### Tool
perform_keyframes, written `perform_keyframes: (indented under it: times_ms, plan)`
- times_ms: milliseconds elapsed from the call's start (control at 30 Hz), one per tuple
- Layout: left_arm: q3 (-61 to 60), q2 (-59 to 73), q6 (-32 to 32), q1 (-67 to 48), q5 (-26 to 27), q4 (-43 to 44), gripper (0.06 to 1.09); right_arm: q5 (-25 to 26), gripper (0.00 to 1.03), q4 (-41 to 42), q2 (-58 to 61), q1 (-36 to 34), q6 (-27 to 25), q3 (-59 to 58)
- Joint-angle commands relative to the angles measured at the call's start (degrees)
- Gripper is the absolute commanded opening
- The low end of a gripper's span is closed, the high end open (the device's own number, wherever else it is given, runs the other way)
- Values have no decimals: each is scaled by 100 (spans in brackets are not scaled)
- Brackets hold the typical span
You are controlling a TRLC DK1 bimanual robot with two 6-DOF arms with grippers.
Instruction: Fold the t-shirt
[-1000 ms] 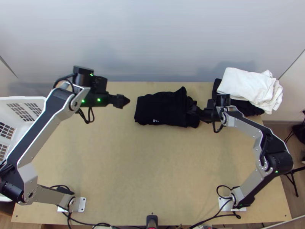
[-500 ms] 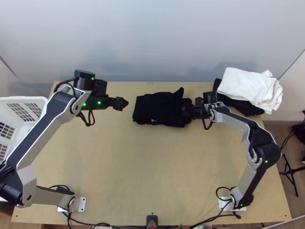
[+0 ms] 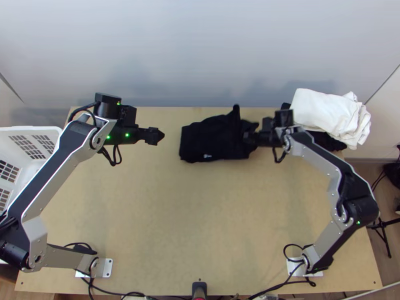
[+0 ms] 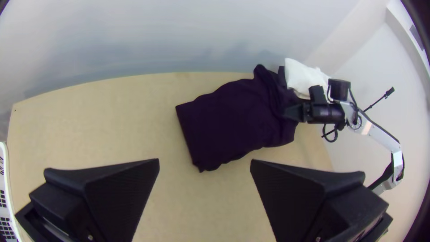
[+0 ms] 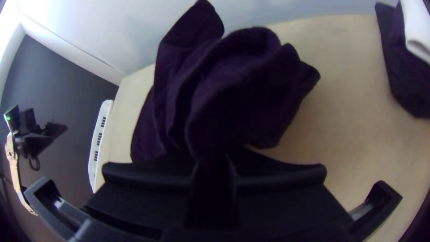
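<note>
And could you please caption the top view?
Black right gripper holds loosely folded black fabric t-shirt on wooden table.

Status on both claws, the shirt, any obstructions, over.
Left claw open, empty, clear of shirt. Right claw shut on black t-shirt's bunched end; rest lies in a rough rectangle. White cloth beside right arm's wrist, may crowd it.

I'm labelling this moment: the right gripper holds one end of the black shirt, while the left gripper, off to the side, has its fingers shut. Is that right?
No: the left gripper is open, as the left wrist view shows. It is off to the side, and the right gripper holds one end of the black shirt.
</note>
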Motion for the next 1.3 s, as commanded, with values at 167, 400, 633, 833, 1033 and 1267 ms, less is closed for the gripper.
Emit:
perform_keyframes:
  times_ms: [167,400,633,833,1033,1267]
  plan:
    - [-557,-386,63,123,10,-33,104,372,3,-887,-27,-424,-574,2185]
    - [-918,-896,2,123,72,-15,104,468,3,-1801,474,-1092,-671,4373]
    - [-1278,-1159,19,185,89,3,104,468,3,-2469,782,-1821,-741,5718]
    - [-1375,-1282,-7,237,98,108,104,284,3,-2619,685,-2612,-768,5480]
    - [-1366,-1256,-34,193,98,161,104,-50,3,-2592,861,-3403,-979,5410]
    - [-1322,-1238,-95,193,89,170,104,-340,3,-2592,931,-4027,-1401,5102]
